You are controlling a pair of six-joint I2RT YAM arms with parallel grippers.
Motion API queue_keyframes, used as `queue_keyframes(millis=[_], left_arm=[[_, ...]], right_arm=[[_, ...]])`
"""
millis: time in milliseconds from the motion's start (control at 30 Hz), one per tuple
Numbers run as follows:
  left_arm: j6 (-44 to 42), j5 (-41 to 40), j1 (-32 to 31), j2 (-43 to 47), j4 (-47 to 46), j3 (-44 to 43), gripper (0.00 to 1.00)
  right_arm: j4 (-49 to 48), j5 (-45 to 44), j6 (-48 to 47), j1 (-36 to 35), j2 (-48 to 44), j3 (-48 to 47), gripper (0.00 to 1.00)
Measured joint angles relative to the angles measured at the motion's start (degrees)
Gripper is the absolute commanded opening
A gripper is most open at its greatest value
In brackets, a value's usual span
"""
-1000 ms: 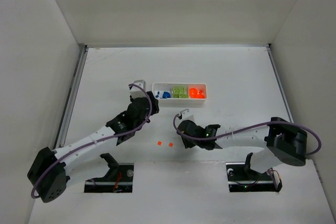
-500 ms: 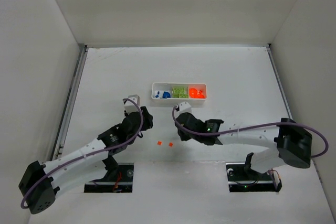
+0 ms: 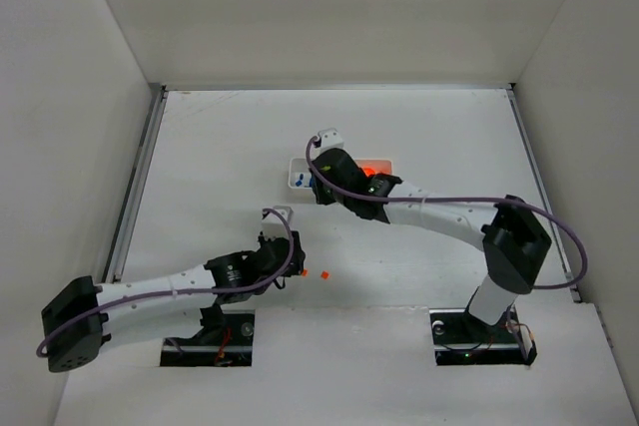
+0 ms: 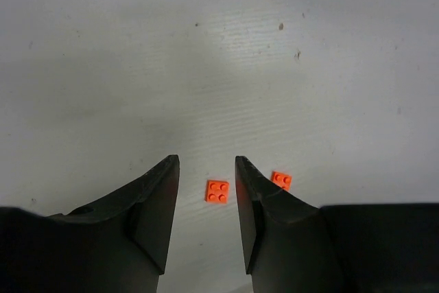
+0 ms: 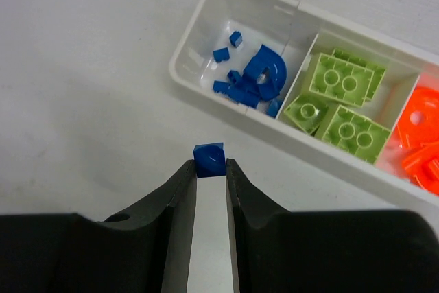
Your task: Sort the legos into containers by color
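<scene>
My right gripper [image 5: 210, 164] is shut on a small blue lego [image 5: 209, 158], held just in front of the white tray [image 5: 194, 25], near its blue compartment. That compartment holds several blue pieces [image 5: 255, 77]. The middle one holds lime green legos [image 5: 339, 101] and the right one orange legos [image 5: 422, 135]. In the top view the right gripper [image 3: 318, 185] covers the middle of the tray [image 3: 292, 173]. My left gripper [image 4: 207, 161] is open, low over the table, with an orange lego [image 4: 217, 191] between its fingers. A second orange lego [image 4: 281, 180] lies just right of the right finger [image 4: 250, 190].
In the top view two orange legos show right of the left gripper [image 3: 292, 266]. White walls close in the table on three sides. The arm bases stand at the near edge.
The right arm swung from the table's middle up to the tray's left end. The left arm drew back from the tray and came down over the orange legos.
</scene>
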State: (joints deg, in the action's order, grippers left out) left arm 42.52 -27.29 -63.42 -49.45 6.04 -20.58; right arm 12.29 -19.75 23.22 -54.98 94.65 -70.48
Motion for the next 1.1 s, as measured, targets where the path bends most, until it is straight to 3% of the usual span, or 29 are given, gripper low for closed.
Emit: queue_keyframes(millis=[267, 400, 467, 667, 1100], left_arm=[[3.3, -0.9, -5.6, -8.5, 0.5, 0.0, 0.36], [4.1, -1.5, -7.7, -11.3, 0.7, 0.0, 0.37], [4.3, -2.2, -8.4, -12.2, 0.4, -0.1, 0.37], [4.3, -4.0, -9.7, -15.0, -0.4, -1.2, 0.35], [4.7, -8.0, -14.6, -22.6, 1.3, -5.9, 0.29]], right_arm=[[-1.1, 1.3, -1.4, 3.8, 11.0, -6.3, 0.33], [-2.5, 1.4, -1.2, 5.2, 13.3, -8.0, 0.53], [-3.6, 1.6, -1.1, 5.6, 13.4, -8.3, 0.58], [-6.2, 1.6, -1.0, 5.9, 13.0, -7.6, 0.57], [-10.3, 1.1, 1.0, 5.8, 1.9, 5.1, 0.56]])
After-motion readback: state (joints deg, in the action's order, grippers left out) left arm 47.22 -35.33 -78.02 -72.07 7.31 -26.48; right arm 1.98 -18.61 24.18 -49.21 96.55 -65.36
